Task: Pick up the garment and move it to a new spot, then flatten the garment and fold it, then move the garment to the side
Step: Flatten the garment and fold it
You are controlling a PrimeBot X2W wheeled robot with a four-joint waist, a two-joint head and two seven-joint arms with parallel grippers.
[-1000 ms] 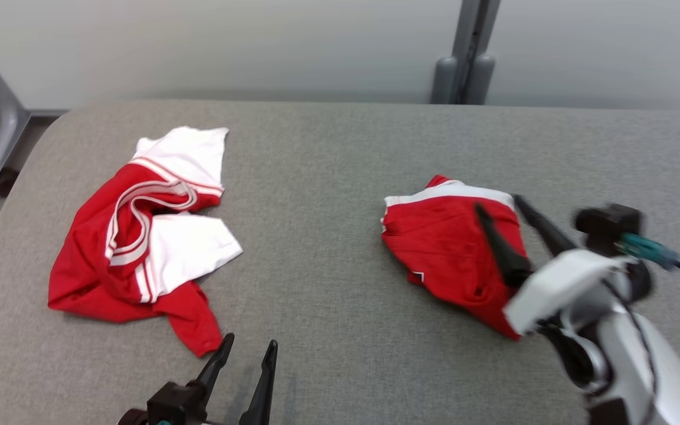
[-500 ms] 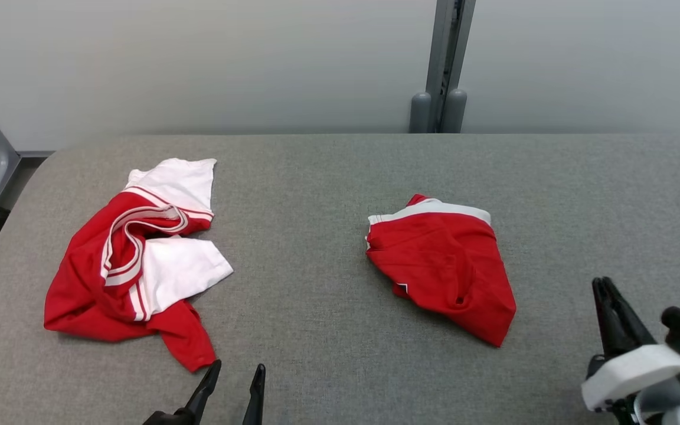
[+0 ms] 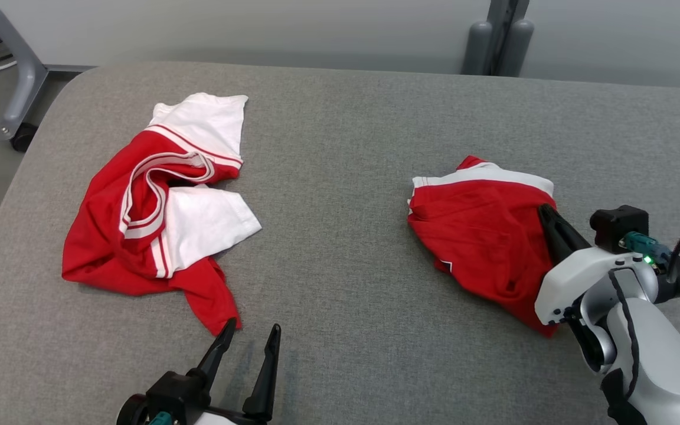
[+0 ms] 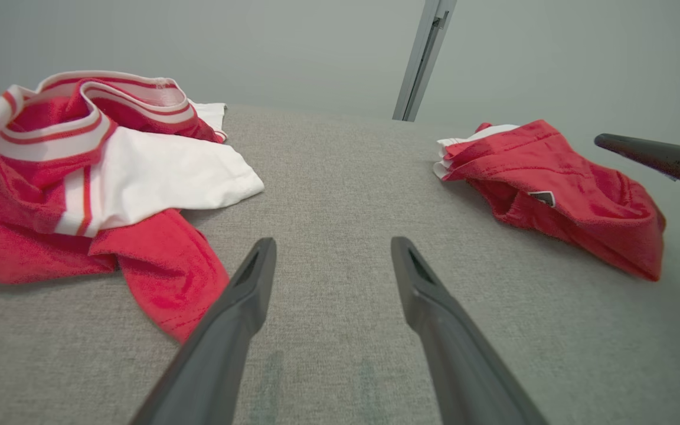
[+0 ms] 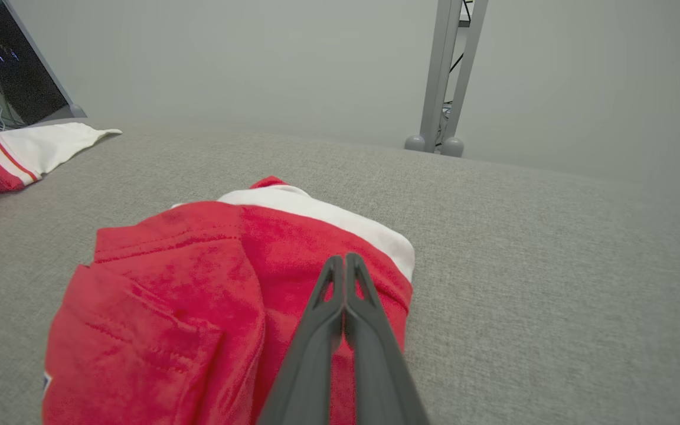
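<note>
On the grey fabric-covered table (image 3: 346,147) a folded red garment with a white band (image 3: 481,236) (image 4: 552,177) (image 5: 198,283) lies on the robot's right half, its long axis running on a slant from the white band at the far end to a narrow red corner at the near right; the band end points away from the robot. The right gripper (image 3: 543,209) (image 5: 345,260) (image 4: 611,143) has its two dark fingers pressed together with no cloth between them, tips over the garment's right part just short of the band, and the left wrist view shows them in the air above the cloth. A crumpled red and white shirt (image 3: 139,236) (image 4: 51,177) (image 5: 9,153) lies well apart on the left half, white sleeve toward the far edge, a red tail reaching near. The left gripper (image 3: 252,326) (image 4: 333,242) has its fingers spread wide over bare table, just beside that tail
</note>
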